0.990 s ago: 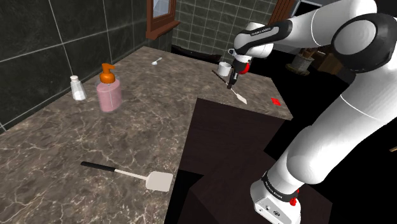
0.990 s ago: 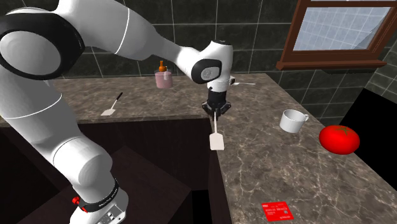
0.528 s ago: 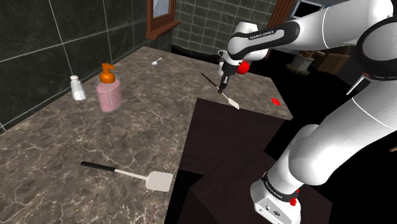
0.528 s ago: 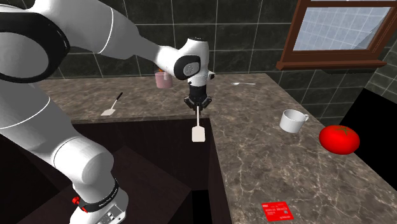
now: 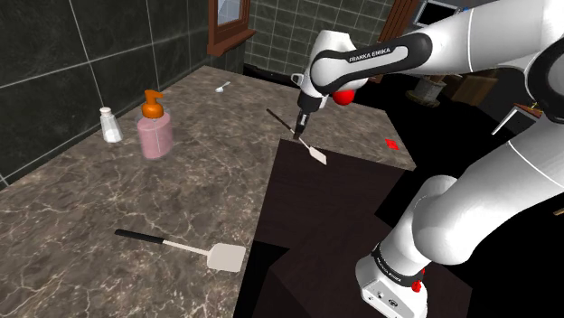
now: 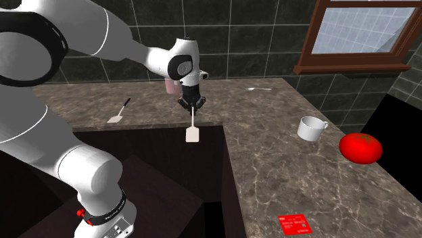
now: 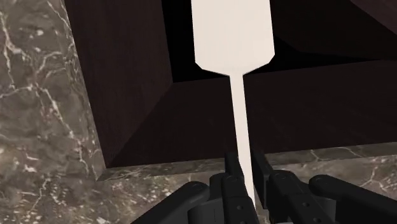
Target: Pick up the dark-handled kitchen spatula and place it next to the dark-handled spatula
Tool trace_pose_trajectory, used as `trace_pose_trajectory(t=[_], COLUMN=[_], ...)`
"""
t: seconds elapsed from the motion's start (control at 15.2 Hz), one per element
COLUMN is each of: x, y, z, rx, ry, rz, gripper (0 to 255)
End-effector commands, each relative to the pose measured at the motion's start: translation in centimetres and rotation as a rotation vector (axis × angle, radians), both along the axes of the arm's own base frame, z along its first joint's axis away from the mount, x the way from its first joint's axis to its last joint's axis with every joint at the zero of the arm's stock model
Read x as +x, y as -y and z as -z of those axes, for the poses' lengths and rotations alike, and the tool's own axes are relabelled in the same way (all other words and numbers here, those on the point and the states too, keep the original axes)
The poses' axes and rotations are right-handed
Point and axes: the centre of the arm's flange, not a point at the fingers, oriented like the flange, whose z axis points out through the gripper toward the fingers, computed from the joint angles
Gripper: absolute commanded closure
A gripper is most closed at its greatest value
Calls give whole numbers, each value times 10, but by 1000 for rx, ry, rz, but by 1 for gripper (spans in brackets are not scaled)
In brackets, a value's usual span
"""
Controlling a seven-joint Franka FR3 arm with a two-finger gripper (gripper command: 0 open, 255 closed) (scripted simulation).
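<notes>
From the shoulder view: clenched on the held spatula (image 5: pixel 315 155), on the pale shaft just past the dark handle, with the gripper (image 5: pixel 303 127) up over the far left corner of the dark recess (image 5: pixel 325 208). Blade slanted toward 4 o'clock, handle poking out toward 10. Off toward 8 o'clock from the fingers, well apart and flat on the marbled counter (image 5: pixel 81 208): the resting spatula (image 5: pixel 185 247), handle at 9, blade at 3 (a slight downhill slant, nothing more). Calls for a long carry that way, judging by the gap.

From the second exterior view: same grasp at the gripper (image 6: pixel 192 107), held spatula (image 6: pixel 193 133) dangling blade-down toward 6 o'clock above the dark recess (image 6: pixel 162 169). Resting spatula (image 6: pixel 120 111) out at 9 o'clock from the fingers, on the counter (image 6: pixel 284 169) beyond the rim, handle toward 1, blade toward 7. Probably worth turning the carried tool so the two long axes run alongside each other before lowering.

From the wrist view: fingers (image 7: pixel 230 168) pinched on the pale shaft, one on either side, touching it. Held spatula (image 7: pixel 233 38) running straight away from the gripper (image 7: pixel 245 167), blade out over the dark recess (image 7: pixel 127 76), a strip of counter (image 7: pixel 38 127) beside and beneath the hand.
</notes>
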Motion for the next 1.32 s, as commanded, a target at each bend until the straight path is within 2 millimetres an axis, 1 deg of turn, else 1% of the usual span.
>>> trace_pose_trajectory(t=[0.0,1.19,1.25], x=[-4,-15,-16], y=[-29,-267,-273], z=[0,-1,-1], rx=[0,0,0], ry=[0,0,0], rz=[2,2,2], gripper=[255,255,255])
